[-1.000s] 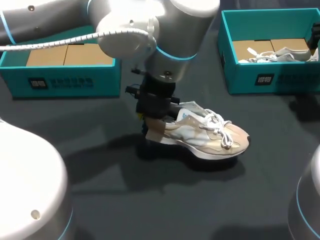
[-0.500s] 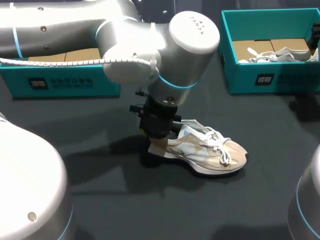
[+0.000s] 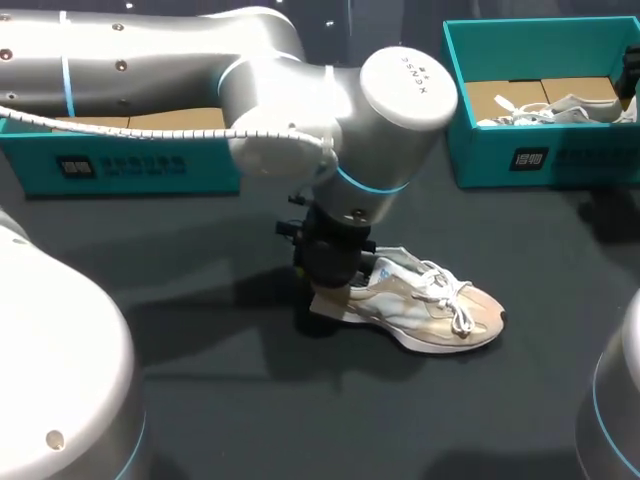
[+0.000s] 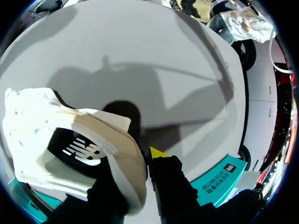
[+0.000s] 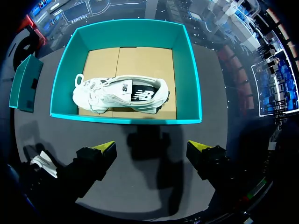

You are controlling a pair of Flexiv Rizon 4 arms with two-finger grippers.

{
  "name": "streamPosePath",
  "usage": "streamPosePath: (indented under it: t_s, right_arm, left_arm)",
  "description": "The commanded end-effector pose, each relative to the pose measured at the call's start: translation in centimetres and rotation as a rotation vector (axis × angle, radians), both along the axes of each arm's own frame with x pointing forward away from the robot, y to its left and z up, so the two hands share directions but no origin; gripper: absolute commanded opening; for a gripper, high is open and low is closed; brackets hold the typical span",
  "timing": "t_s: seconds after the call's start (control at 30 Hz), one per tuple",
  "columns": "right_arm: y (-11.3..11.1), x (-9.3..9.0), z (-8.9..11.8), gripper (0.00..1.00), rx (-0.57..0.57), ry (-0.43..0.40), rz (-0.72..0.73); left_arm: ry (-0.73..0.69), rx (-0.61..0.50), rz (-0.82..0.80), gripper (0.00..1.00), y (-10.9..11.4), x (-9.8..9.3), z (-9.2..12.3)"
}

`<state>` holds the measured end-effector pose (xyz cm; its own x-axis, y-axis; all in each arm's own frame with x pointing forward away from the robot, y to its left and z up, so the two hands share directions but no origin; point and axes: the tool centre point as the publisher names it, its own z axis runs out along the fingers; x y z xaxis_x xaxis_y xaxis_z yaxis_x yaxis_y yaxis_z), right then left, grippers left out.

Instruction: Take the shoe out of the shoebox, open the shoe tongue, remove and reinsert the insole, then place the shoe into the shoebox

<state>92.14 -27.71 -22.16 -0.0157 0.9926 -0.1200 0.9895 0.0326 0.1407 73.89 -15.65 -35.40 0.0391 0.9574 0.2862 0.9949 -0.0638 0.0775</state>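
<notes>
A beige and white shoe (image 3: 440,312) with white laces is held with its toe down at the dark table and its heel a little above it, toe to the right. My left gripper (image 3: 335,290) comes down on its heel and is shut on the heel collar. In the left wrist view the shoe (image 4: 70,140) fills the space beside the gripper (image 4: 142,161); one yellow fingertip (image 4: 158,153) shows outside the heel, the other is hidden. My right gripper (image 5: 153,148) hangs open and empty above the table, just in front of the right shoebox (image 5: 126,119), which holds a white shoe (image 5: 121,93).
A teal shoebox (image 3: 130,165) with a cardboard bottom stands at the back left, partly under my left arm. The right shoebox (image 3: 560,160) with the white shoe (image 3: 545,108) stands at the back right. Dark table surface lies around the beige shoe.
My left arm has carried the beige shoe down and slightly to the right; it was tilted toe-up and now has its toe down at the table, its heel still held a little above it. The right gripper has not moved.
</notes>
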Motion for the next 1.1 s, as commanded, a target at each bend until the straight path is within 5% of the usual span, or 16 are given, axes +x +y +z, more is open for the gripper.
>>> streamPosePath:
  t_s: [0.03,0.67,0.8,1.1]
  right_arm:
    - [0.0,-0.1,0.0,1.00,-0.001,-0.002,0.000]
    - [0.0,-0.1,0.0,1.00,-0.001,-0.002,0.000]
    - [0.0,-0.1,0.0,1.00,-0.001,-0.002,0.000]
    - [0.0,-0.1,0.0,1.00,-0.001,-0.002,0.000]
  left_arm:
    - [-0.003,0.001,-0.004,0.00,-0.3,-0.2,-0.2]
    - [0.013,0.008,-0.021,0.00,-0.1,-0.4,-1.7]
    - [0.018,0.001,-0.025,0.31,0.0,-0.4,-1.8]
    - [0.034,-0.045,-0.023,0.60,0.4,-0.2,-0.7]
